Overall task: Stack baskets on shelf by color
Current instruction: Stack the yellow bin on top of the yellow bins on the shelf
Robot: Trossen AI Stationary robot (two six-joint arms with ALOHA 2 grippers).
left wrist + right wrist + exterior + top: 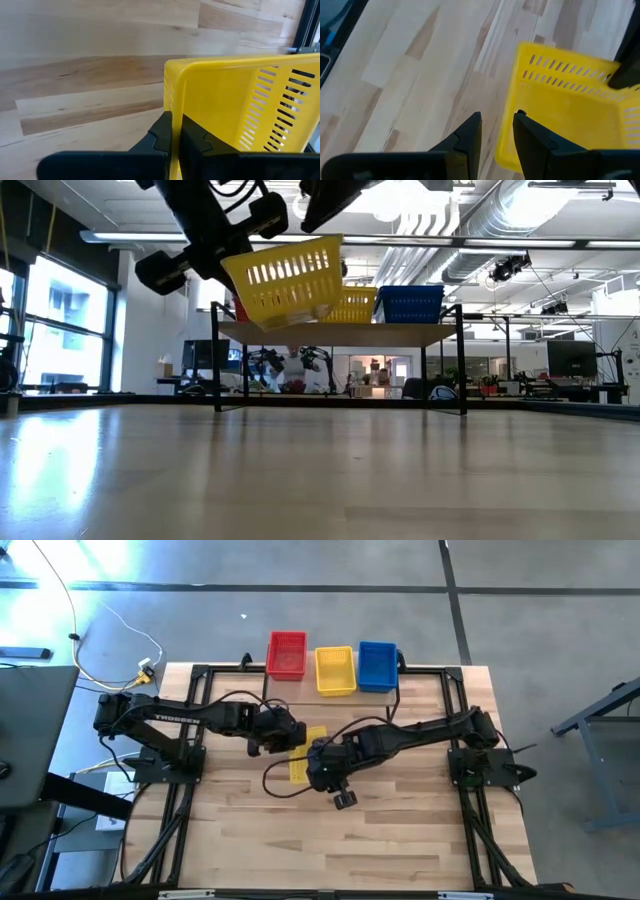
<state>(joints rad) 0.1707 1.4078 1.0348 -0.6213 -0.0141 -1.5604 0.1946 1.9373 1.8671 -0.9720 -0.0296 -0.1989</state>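
Left gripper [175,132] clamped on wall of yellow basket [285,277], holding it tilted in air above mid-table. Right gripper [497,131] slightly apart, gripping nothing, just beside same basket. Red [287,654], yellow [335,670], blue [378,666] baskets side by side on shelf [340,333] at far edge.

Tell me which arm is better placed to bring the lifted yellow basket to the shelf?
Left, probably. The left gripper is shut on the wall of the yellow basket, held above the table. The right gripper is open beside it, holding nothing. The shelf already carries a yellow stack.
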